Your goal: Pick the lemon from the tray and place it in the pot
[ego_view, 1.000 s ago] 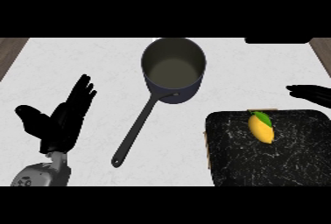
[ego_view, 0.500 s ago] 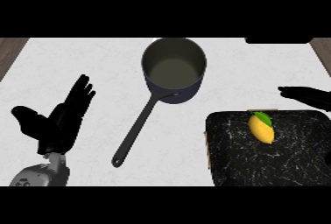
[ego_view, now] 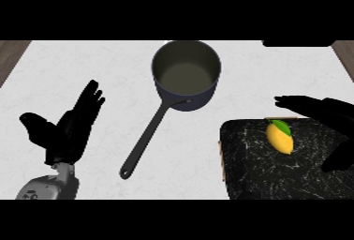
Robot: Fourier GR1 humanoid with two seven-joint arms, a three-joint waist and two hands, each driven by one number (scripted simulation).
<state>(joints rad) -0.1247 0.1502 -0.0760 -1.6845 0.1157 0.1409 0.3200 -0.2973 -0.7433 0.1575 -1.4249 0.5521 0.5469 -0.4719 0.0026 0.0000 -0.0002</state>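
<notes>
- White, faintly speckled stone is making up the counter (ego_view: 207, 154), with a strip of brown wood showing at its far left corner.
- The yellow lemon (ego_view: 280, 137) is lying on the black marbled tray (ego_view: 276, 173), near its far edge, its long axis running away from the robot and its green leaf end pointing to the far side.
- The dark pot (ego_view: 186, 73) is standing well apart, its handle angling toward the near left.
- The right robot hand (ego_view: 319, 110) is hovering open above the tray's far right, fingers straight, just beside the lemon.
- The left robot hand (ego_view: 69, 126) is resting open at the left, fingers up.
</notes>
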